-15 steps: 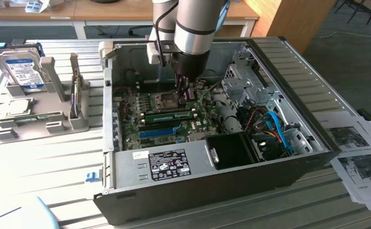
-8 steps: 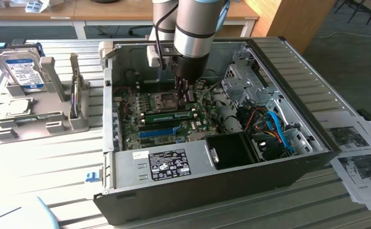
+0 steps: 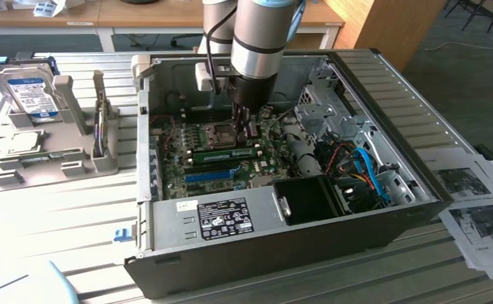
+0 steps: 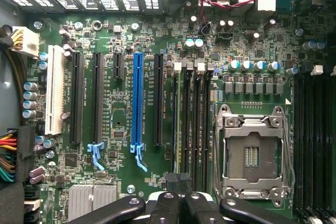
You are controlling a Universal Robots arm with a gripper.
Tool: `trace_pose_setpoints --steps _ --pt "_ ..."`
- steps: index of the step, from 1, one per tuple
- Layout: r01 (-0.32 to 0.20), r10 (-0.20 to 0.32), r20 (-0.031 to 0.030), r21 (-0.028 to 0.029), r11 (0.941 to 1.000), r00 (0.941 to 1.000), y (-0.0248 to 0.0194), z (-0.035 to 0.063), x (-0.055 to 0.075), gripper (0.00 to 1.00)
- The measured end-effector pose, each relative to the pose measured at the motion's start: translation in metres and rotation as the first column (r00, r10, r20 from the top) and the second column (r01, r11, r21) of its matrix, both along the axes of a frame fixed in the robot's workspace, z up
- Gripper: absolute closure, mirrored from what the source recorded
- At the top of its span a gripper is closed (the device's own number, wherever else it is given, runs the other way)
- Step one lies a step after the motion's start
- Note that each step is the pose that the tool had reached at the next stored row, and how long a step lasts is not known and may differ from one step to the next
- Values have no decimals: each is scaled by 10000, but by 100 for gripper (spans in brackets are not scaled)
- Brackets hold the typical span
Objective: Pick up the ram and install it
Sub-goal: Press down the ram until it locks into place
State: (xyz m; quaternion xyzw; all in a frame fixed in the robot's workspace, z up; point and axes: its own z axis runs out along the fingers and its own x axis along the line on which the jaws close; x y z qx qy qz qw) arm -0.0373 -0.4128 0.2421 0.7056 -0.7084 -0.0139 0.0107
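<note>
Currently the arm (image 3: 259, 38) reaches down into the open PC case (image 3: 382, 215), with the gripper (image 3: 246, 130) low over the motherboard (image 3: 229, 168), just beside the empty CPU socket (image 3: 222, 134). Jaws are clenched; in the wrist view the fingers (image 4: 178, 203) sit pressed together above the bank of black memory slots (image 4: 191, 119) next to the socket, nothing visible between them. The ram (image 3: 224, 153) stands on edge in a memory slot in the exterior view, a green stick just below the socket and near the gripper tip; can't tell whether it's fully seated. Bright blue slot (image 4: 138, 100) runs parallel, further from the socket. Outside the case, on the exterior view's left, a hard drive (image 3: 28, 92) stands upright in a grey holder (image 3: 52, 161) on the table (image 3: 61, 215). Printed sheets (image 3: 474, 202) lie on the exterior view's right.
</note>
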Motion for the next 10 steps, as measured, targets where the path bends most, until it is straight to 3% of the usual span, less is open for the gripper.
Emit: trace_pose_setpoints --steps 4,10 --pt "2 -2 1 3 10000 10000 0 -1 23 91" --pt "1 -1 -6 0 10000 10000 0 0 163 91"
